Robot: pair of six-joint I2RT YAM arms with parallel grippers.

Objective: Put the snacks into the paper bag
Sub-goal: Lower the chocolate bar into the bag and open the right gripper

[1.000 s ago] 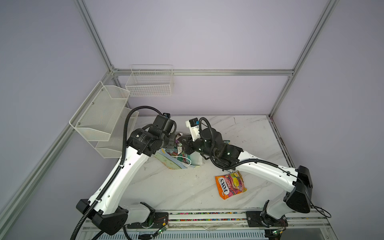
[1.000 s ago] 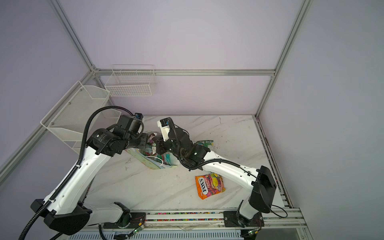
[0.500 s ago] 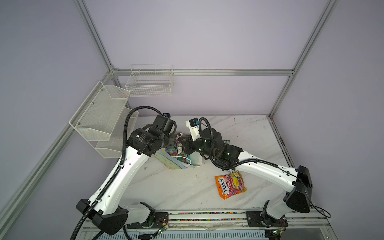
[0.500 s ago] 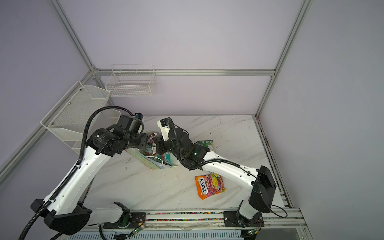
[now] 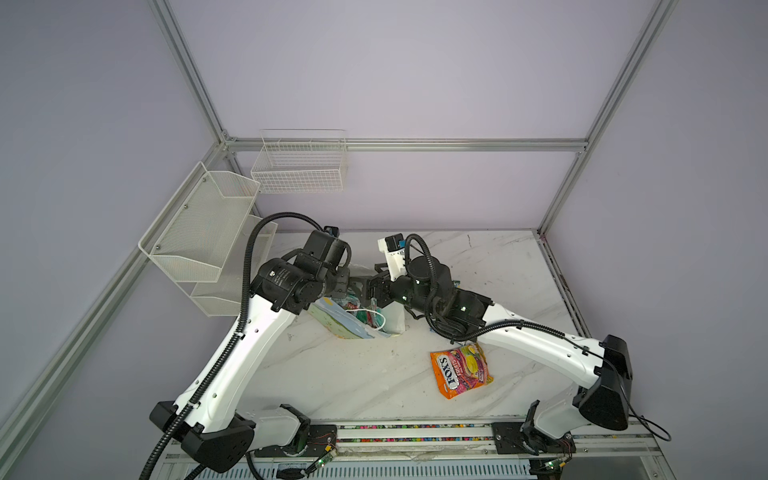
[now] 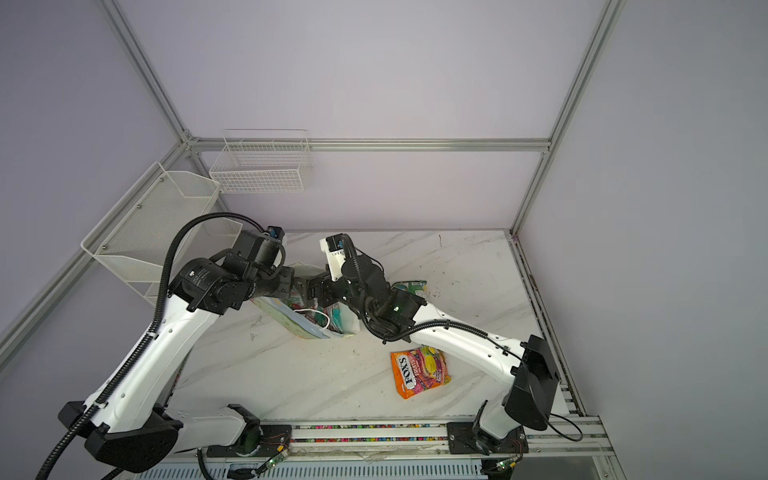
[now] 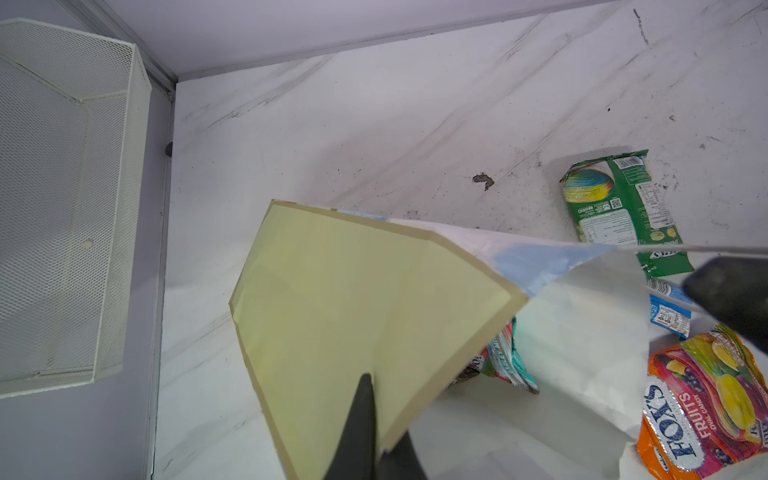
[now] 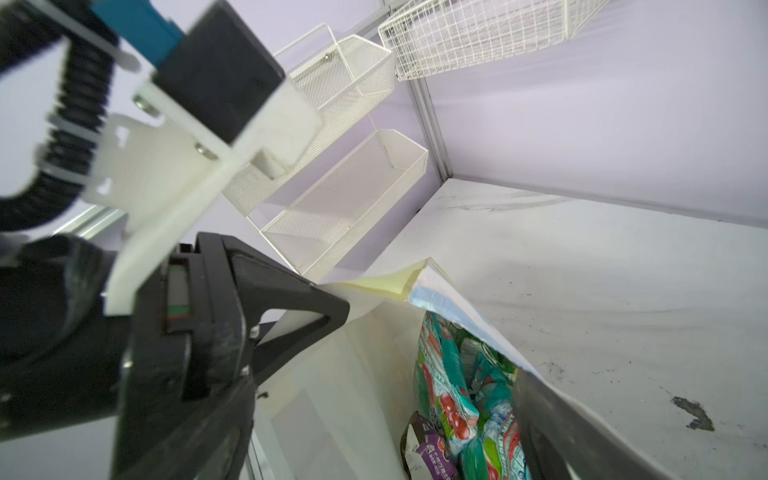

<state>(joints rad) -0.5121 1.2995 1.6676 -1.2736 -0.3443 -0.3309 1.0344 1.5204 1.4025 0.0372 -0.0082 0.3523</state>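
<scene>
The paper bag (image 5: 349, 328) (image 6: 305, 328) stands at the table's middle with its mouth held wide. My left gripper (image 7: 378, 424) (image 5: 353, 284) is shut on the bag's pale yellow rim flap (image 7: 353, 299). My right gripper (image 8: 386, 432) (image 5: 374, 291) hangs open over the mouth, nothing between its fingers. Inside lie teal packets (image 8: 449, 399) and a small dark wrapper (image 8: 428, 451). An orange FOX'S bag (image 5: 460, 369) (image 6: 419, 371) lies flat on the table near the front right. A green bag (image 7: 619, 208) (image 6: 411, 286) and a small blue packet (image 7: 669, 316) lie to the right of the paper bag, mostly hidden by my right arm.
Two white mesh baskets (image 5: 199, 232) hang on the left wall, close to my left arm's wrist. A white wire basket (image 5: 299, 166) hangs on the back wall. Metal frame posts stand at the back corners, and a rail (image 5: 415, 432) runs along the front edge.
The right gripper's jaws have parted over the bag's mouth. Both arms and the packets on the table stay where they were.
</scene>
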